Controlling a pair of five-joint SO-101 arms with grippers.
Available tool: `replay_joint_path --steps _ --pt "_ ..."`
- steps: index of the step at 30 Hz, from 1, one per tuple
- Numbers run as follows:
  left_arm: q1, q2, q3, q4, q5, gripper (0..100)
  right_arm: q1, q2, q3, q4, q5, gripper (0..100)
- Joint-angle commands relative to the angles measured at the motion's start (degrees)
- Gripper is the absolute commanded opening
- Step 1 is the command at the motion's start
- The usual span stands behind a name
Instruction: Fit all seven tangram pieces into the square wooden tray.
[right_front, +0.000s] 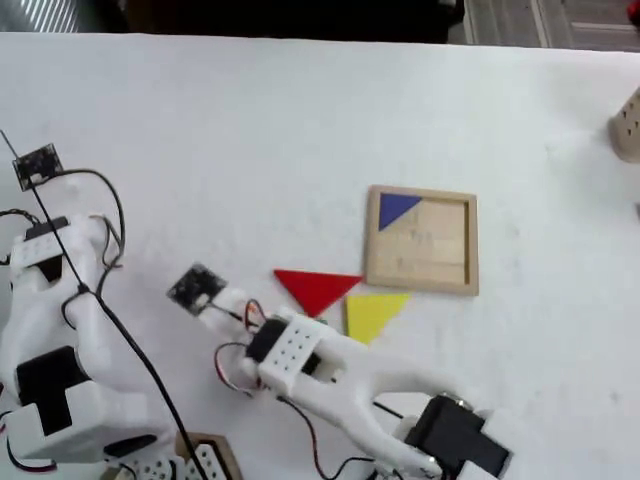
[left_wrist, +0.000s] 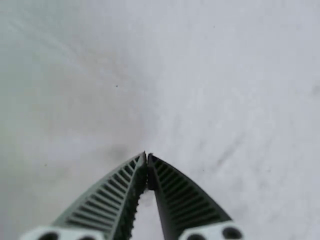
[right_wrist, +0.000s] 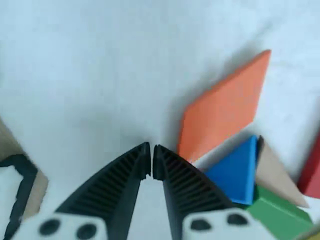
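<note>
The square wooden tray (right_front: 470, 240) lies right of centre with a blue triangle (right_front: 397, 208) in its far left corner. A red triangle (right_front: 318, 288) and a yellow triangle (right_front: 372, 313) lie on the table just off the tray's near left corner. My right arm (right_front: 330, 375) stretches over the table beside them. My right gripper (right_wrist: 151, 161) is shut on nothing above bare table, with an orange parallelogram (right_wrist: 222, 112) close beside its tips. A small blue triangle (right_wrist: 235, 172), a tan triangle (right_wrist: 272, 175), a green piece (right_wrist: 275, 215) and a red piece (right_wrist: 311, 172) cluster beyond. My left gripper (left_wrist: 146, 160) is shut over bare table.
My left arm (right_front: 50, 330) stands at the left edge with black cables (right_front: 110, 220) trailing from it. A wooden block (right_front: 205, 458) sits at the near edge. A beige perforated object (right_front: 627, 125) stands at the far right. The far half of the white table is open.
</note>
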Motion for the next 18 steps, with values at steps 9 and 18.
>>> replay_joint_path --steps 9,18 --pt "-0.4 -0.04 -2.37 0.0 0.09 2 11.12 0.75 -4.48 -1.45 -0.7 1.7" --pt "-0.4 -0.04 -2.29 0.09 0.09 2 14.9 0.48 -6.68 -1.27 2.55 2.1"
